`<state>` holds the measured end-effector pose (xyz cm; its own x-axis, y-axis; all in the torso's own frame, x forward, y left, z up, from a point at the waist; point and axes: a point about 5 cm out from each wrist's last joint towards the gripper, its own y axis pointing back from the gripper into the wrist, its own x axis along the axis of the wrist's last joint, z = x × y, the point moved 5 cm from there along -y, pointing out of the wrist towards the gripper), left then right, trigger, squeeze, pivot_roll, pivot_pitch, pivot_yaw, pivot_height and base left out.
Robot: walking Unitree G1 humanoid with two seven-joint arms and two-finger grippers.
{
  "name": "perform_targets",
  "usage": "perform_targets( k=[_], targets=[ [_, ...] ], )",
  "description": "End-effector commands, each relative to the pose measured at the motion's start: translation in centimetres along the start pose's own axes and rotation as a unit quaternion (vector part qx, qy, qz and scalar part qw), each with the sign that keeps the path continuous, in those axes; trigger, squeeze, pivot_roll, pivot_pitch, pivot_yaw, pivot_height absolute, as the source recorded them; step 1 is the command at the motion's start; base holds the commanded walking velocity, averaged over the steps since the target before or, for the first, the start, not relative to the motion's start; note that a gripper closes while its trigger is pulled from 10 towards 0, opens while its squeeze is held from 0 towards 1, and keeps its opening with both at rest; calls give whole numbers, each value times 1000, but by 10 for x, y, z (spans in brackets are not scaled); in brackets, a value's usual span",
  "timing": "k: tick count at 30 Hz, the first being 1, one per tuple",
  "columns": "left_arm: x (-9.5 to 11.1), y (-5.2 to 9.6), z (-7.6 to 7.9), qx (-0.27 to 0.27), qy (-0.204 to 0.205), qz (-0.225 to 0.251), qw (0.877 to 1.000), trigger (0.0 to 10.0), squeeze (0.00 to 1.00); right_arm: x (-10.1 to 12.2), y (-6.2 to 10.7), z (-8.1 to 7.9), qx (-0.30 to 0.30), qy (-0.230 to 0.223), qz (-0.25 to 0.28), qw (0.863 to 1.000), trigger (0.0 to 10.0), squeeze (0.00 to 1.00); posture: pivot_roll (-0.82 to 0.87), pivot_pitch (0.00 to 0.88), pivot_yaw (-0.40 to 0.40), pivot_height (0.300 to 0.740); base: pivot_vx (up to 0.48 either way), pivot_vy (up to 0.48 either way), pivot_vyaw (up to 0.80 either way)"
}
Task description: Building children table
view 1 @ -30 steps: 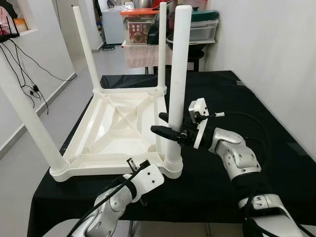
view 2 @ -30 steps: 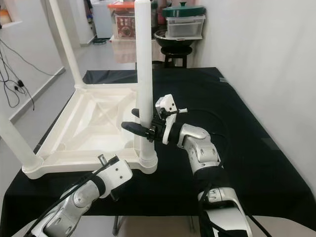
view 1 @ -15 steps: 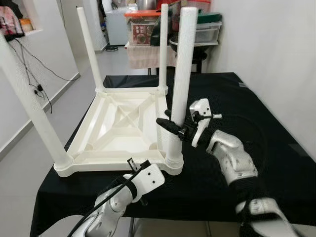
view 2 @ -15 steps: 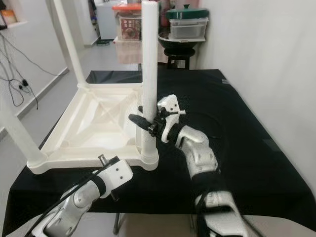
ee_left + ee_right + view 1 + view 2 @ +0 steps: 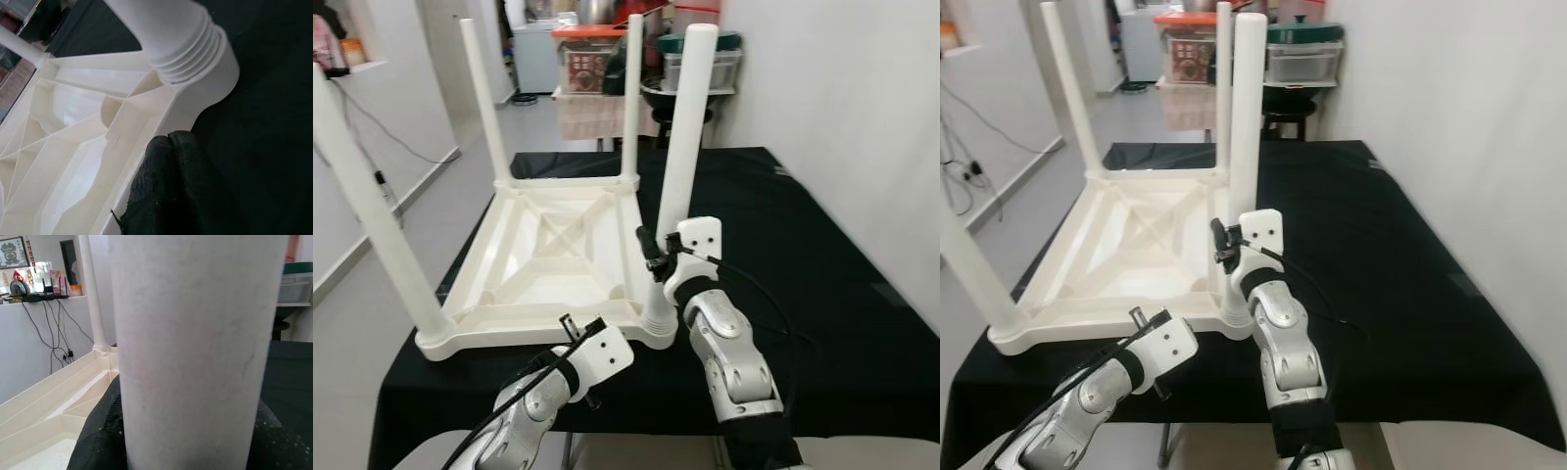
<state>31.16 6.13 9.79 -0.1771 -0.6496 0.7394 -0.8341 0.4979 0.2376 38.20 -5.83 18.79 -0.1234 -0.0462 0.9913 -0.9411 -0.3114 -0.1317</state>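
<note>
While the white plastic children's table (image 5: 548,259) lies upside down on the black-draped counter (image 5: 822,294), its four legs pointing up, the robot's right tool (image 5: 651,257) closes around the near-right leg (image 5: 680,147) low on the shaft, just above the ribbed collar where the leg enters its corner socket (image 5: 658,328). In the right wrist view the leg (image 5: 195,342) stands between the two black fingers (image 5: 98,440), which press on either side of it. The left tool (image 5: 576,328) sits at the near edge of the tabletop frame, just beside that same corner; its wrist view has the dark fingertips (image 5: 171,186) drawn together against the frame's rim, below the ribbed collar (image 5: 188,54), with nothing between them.

What counts for the coming move is the leg's long axis: it runs near vertical, tilting slightly away from the robot toward its top, and the right tool grips it crosswise from the robot's side. Any seating push or twist would have to travel down that axis into the socket. The right arm is the one on the leg; the left, lower and nearer the robot, appears placed to steady the frame. The three other legs already stand in their corners, so the assembly looks close to finished. A shelf with storage boxes (image 5: 700,64) stands beyond the counter.
</note>
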Motion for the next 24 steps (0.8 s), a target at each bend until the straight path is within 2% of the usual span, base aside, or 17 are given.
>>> perform_targets(
  k=[1,2,6,10,13,18,21,22,23,24],
  targets=[
    [-4,1,-1,-4,-4,-7,1000,10000,0,-23,-1,-7,4,-17,-44,999,10000,0,-64,0,3,740,0,0,0],
    [-4,1,-1,-4,-4,-7,1000,10000,0,-18,-2,-9,13,-22,-35,999,10000,1000,-61,0,0,740,0,0,0],
    [-5,1,-1,-4,-4,-7,1000,10000,0,-14,-4,-7,18,-30,-25,999,10000,1000,-59,0,-4,740,0,0,0],
    [-5,1,-1,-4,-4,-7,1000,10000,0,6,-1,8,26,-51,4,998,10000,1000,-62,0,-5,740,0,0,0],
    [-5,1,-1,-4,-4,-7,1000,10000,0,11,3,15,30,-48,13,998,10000,1000,-69,0,-4,740,0,0,0],
    [-5,1,-1,-4,-4,-7,1000,10000,0,18,30,47,24,-41,29,998,10000,1000,-89,0,-11,740,0,0,0],
    [-5,1,-1,-4,-4,-7,1000,10000,0,17,34,53,15,-42,27,999,10000,1000,-89,0,-11,740,0,0,0],
    [-5,1,-1,-4,-4,-8,1000,10000,0,15,41,61,-4,-45,25,999,10000,839,-85,0,-17,740,0,0,0],
    [-6,1,-1,-4,-4,-8,1000,10000,0,12,49,68,-22,-44,20,999,10000,227,-84,0,-17,740,0,0,0],
    [-6,1,-1,-4,-4,-8,1000,10000,0,10,55,72,-33,-44,16,998,10000,227,-83,0,-17,740,0,0,0]
  ],
)
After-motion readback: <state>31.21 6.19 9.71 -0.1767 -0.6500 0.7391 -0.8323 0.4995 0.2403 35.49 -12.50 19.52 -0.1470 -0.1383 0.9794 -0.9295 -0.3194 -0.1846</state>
